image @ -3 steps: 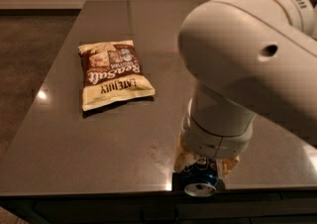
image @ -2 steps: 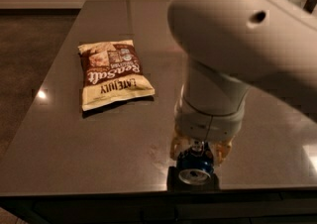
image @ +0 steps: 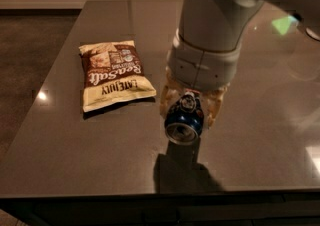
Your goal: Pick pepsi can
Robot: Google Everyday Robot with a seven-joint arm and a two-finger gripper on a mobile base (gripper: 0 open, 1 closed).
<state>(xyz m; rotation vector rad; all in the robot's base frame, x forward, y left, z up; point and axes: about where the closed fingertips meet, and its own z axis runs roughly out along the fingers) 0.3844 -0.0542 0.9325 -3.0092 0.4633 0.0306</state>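
Note:
The pepsi can (image: 184,119), dark blue with a white and red label and a silver end facing the camera, hangs tilted in the air above the dark table (image: 75,145). My gripper (image: 189,106) sits under the big white arm, its two pale fingers (image: 168,101) closed on either side of the can. The can's shadow falls on the table near the front edge.
A brown and cream chip bag (image: 113,73) lies flat on the table to the left of the can. The table's front edge runs well below the can. The white arm (image: 215,25) covers the table's middle back. The floor lies to the left.
The arm has risen and pulled back from the front edge, carrying the can up off the table. The chip bag has not moved.

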